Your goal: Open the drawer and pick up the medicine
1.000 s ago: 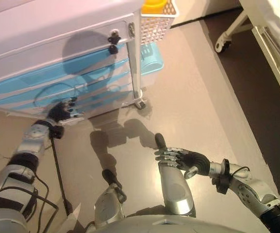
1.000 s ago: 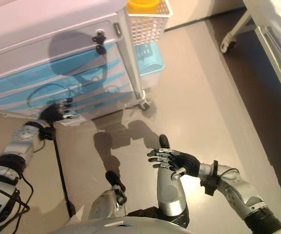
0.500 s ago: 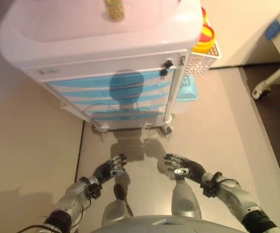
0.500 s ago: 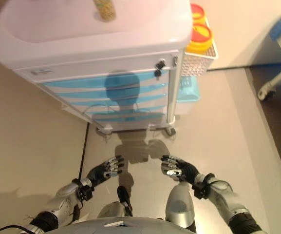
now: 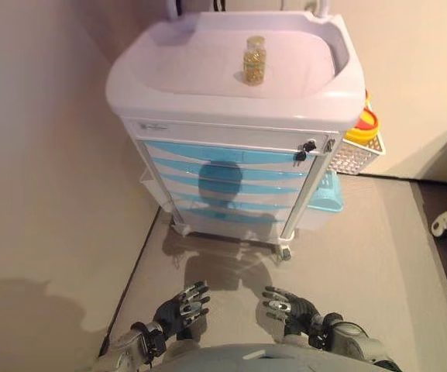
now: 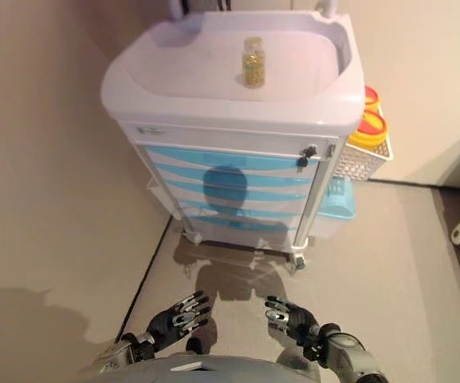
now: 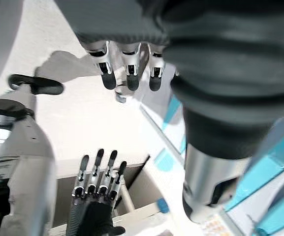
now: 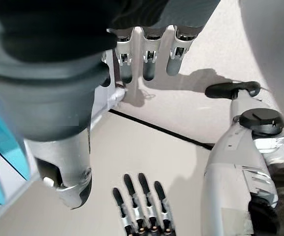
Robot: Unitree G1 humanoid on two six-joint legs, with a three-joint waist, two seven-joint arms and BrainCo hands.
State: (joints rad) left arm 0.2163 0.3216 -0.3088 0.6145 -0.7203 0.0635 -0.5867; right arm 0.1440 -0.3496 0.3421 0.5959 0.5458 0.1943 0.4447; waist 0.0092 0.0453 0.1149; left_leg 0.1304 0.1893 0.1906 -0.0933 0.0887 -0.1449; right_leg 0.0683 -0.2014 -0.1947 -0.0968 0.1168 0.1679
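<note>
Medicine (image 5: 254, 60) is what you should look at first: 1 small clear bottle filled with yellowish contents and capped with a pale lid, standing upright near the middle of the cart's recessed top (image 5: 200, 66), well apart from both hands. Your cart (image 6: 237, 120) is white with a stack of light blue drawer fronts (image 5: 227, 180), all shut, and a dark lock knob (image 5: 307, 147) at the upper right corner of the drawer stack. You'll see a white mesh basket (image 5: 356, 155) hanging on its right side, holding yellow and red containers (image 6: 371, 124), and a light blue bin (image 5: 326, 194) lower down behind the right leg. Your cart stands on casters on a beige floor (image 5: 378, 248), beside a plain wall (image 5: 45, 194). Your left hand (image 5: 180, 306) and right hand (image 5: 287, 304) hover well above the floor, fingers straight and spread, holding nothing
</note>
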